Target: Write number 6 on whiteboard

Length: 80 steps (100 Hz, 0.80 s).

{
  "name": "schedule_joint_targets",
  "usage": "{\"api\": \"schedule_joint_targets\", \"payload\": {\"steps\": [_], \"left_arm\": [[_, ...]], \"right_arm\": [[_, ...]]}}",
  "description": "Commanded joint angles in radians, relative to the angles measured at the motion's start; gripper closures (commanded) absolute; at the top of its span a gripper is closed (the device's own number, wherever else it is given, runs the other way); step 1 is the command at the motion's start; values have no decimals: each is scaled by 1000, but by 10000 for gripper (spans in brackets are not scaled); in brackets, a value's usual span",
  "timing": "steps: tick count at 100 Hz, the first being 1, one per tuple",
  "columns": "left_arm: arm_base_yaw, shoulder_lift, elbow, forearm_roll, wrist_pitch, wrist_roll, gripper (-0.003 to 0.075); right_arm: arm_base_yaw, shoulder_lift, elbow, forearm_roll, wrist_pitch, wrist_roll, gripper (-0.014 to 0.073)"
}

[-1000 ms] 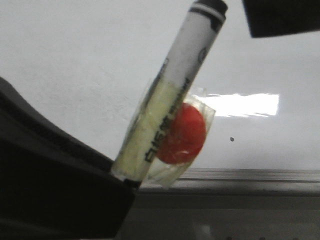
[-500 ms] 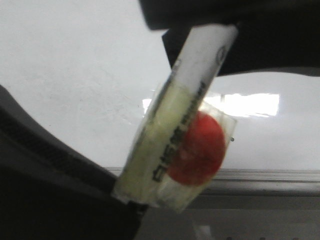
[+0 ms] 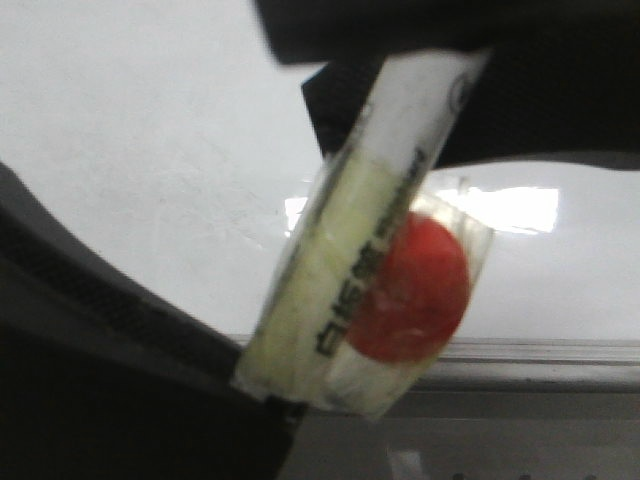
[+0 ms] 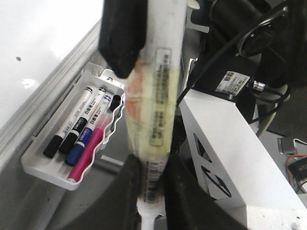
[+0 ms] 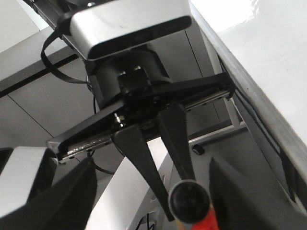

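Marker fills your front view, tilted toward one o'clock, wrapped in yellowed tape with a red disc under it. Your left gripper is clamped on its barrel. Your right gripper has its dark fingers spread either side of the marker's black end. At nine o'clock of the left wrist view, a tray holds spare markers. Beyond lies the whiteboard; you can see no number 6 on it.
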Motion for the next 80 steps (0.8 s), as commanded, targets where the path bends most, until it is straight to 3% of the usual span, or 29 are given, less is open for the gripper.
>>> {"api": "schedule_joint_targets", "payload": {"steps": [1, 26, 38, 57, 72, 80], "left_arm": [[1, -14, -27, -95, 24, 53, 728], [1, -14, -27, -130, 24, 82, 728], [1, -14, -27, -130, 24, 82, 729], [1, -14, -27, -130, 6, 82, 729], [1, -14, -27, -175, -68, 82, 706], [1, -14, -27, -177, -84, 82, 600]], "right_arm": [[2, 6, -33, 57, 43, -15, 145], [2, 40, -33, 49, 45, -15, 172], [2, 42, -33, 49, 37, -15, 330], [2, 42, -33, 49, 24, -15, 668], [2, 42, -33, 32, 15, -17, 655], [2, 40, -33, 23, 4, -17, 654]]}}
